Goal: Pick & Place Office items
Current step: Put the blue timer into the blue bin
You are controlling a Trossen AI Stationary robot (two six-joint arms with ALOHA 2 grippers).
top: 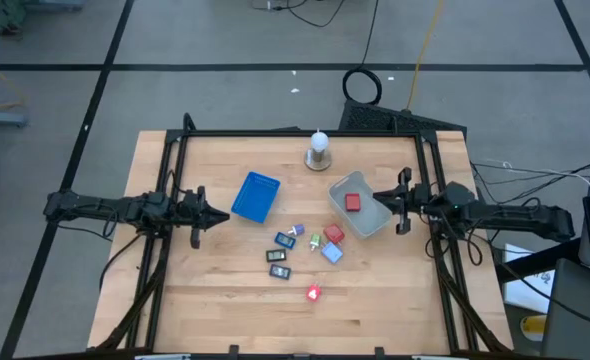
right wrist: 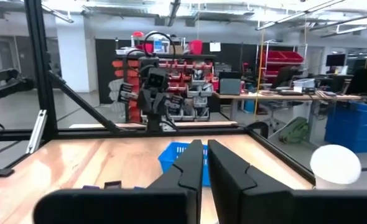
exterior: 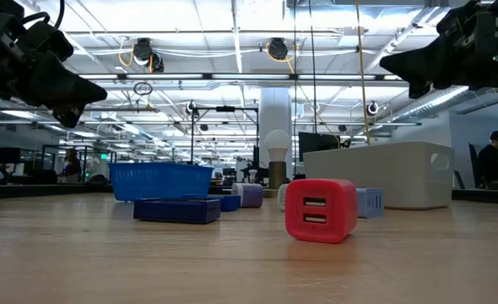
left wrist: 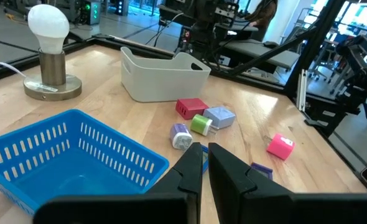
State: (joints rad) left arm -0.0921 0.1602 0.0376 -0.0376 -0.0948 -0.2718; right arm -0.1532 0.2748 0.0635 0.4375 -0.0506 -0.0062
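The left gripper (top: 218,216) hangs above the table's left side beside the blue basket (top: 255,196), jaws nearly pressed together, empty. The right gripper (top: 380,203) hovers by the grey tray (top: 371,222), jaws likewise. Most office items (top: 305,246) lie scattered mid-table; one red block (top: 353,202) sits in the tray.

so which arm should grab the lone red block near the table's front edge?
Slightly the right, as a judgement. The small red squarish block lies right of centre, about as near the left gripper as the right one beside the clear grey tray. The left gripper waits beside the blue mesh basket. Both are shut and empty.
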